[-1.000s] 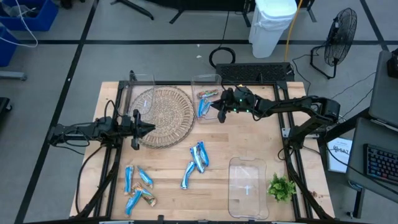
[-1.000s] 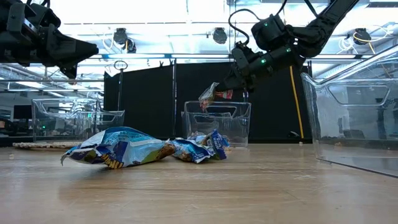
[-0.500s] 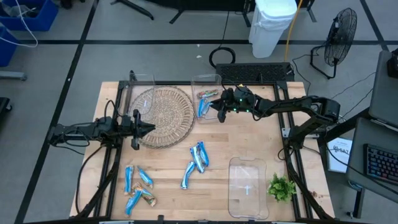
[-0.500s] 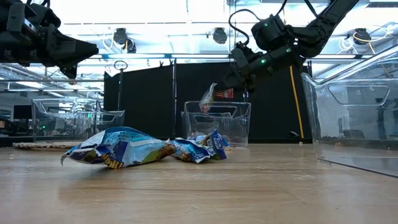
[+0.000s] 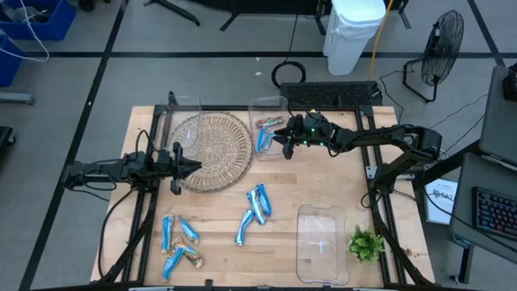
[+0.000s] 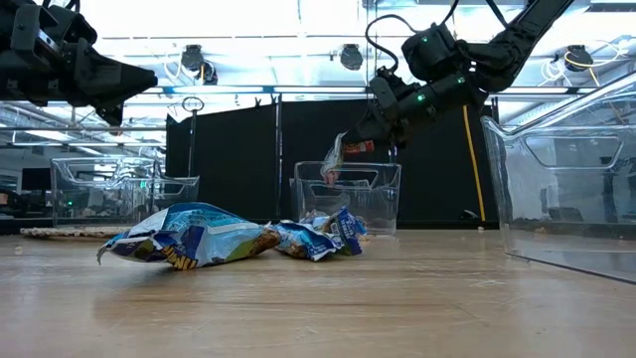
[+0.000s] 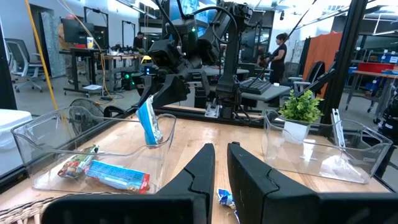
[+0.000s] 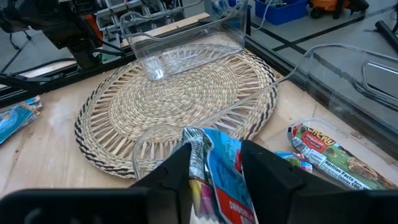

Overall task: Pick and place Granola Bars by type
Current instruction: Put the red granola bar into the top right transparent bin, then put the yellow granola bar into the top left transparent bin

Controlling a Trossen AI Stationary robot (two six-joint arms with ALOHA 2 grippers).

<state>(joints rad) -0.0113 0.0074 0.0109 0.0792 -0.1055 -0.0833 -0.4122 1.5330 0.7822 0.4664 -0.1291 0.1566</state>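
Granola bar, blue-wrapped, hangs long axis down from the right gripper letting go of it, directly over the clear bin at upper centre; left gripper waits pinched closed at mid-left.

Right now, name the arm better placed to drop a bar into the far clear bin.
Right. The right pincer is letting go of a blue bar just above the clear bin; the left pincer waits over the woven mat.

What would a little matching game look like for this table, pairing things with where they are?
Things:
1. woven mat
2. green plant
3. blue bar
4. left gripper

Places:
A. between the right gripper's fingers, over a clear bin
B. hovering at the mat's edge
C. table's near right corner
D. far left part of the table

Pairs: 1-D, 2-C, 3-A, 4-B
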